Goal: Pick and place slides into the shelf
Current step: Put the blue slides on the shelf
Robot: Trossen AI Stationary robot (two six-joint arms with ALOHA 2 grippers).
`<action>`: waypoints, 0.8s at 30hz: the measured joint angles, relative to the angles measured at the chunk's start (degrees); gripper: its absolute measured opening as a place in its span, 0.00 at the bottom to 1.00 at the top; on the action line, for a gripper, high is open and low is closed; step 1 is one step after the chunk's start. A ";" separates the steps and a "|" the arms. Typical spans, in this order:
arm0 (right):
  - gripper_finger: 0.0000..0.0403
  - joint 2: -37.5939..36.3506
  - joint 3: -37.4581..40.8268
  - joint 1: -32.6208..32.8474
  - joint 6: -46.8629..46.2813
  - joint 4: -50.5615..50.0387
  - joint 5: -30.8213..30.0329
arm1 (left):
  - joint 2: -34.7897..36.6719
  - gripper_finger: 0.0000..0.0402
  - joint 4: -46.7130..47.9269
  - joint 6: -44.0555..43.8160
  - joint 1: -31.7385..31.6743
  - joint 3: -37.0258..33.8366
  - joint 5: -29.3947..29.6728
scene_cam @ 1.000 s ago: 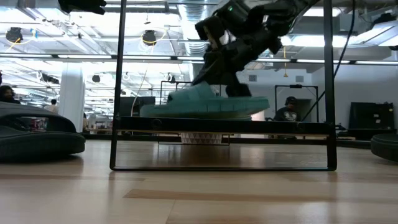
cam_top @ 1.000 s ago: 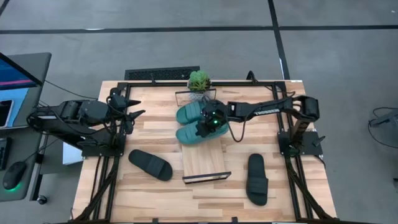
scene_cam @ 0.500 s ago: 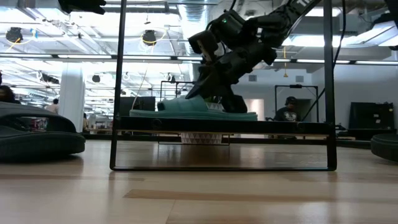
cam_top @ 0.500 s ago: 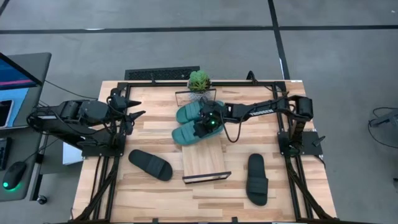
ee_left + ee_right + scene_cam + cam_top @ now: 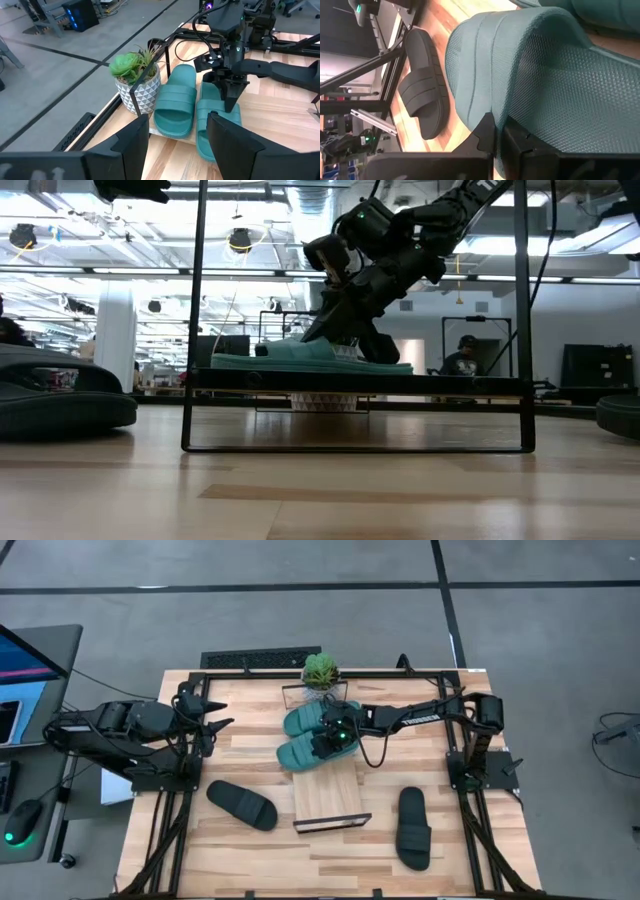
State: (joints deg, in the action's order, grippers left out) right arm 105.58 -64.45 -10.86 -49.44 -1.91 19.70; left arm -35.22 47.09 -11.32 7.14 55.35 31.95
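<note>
Two teal slides lie side by side on the far end of the shelf (image 5: pixel 330 802). My right gripper (image 5: pixel 328 745) is shut on the nearer teal slide (image 5: pixel 298 754). The other teal slide (image 5: pixel 305 720) rests flat on its sole beside the plant. Two black slides (image 5: pixel 242 805) (image 5: pixel 414 828) lie on the table, one on each side of the shelf. My left gripper (image 5: pixel 222 720) stands open in the air at the table's left, touching nothing. My right gripper pinches the nearer teal slide's strap at its edge (image 5: pixel 487 95) between its two fingers. The fingers (image 5: pixel 322 330) slant down from the table's right. The slide lies flat with its sole on the shelf's plank (image 5: pixel 360 385), one end past the plank's left edge.
A potted plant (image 5: pixel 320 670) in a white pot stands at the shelf's far end, close to the teal slides. The shelf's black wire frame (image 5: pixel 190 320) rises at its ends. Bare plank lies on the shelf's near half.
My right gripper has sunk and gone a little toward the table's left with the teal slide. The slide, held raised and tilted above the plank a second ago, now lies flat on it.
</note>
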 joint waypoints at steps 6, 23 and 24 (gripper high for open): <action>0.16 0.04 0.04 0.66 -0.46 0.70 -0.48 | 0.00 0.47 0.00 0.14 0.00 0.00 0.02; 0.61 0.11 0.04 -2.39 -1.41 0.28 10.45 | 0.00 0.47 0.00 0.80 0.00 0.00 0.04; 0.62 0.11 0.04 -2.68 -1.21 0.28 11.61 | 0.00 0.47 0.00 0.82 0.02 0.00 0.04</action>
State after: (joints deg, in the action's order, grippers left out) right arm 105.69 -64.40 -13.55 -50.65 -1.63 31.31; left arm -35.22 47.09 -10.50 7.16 55.35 31.99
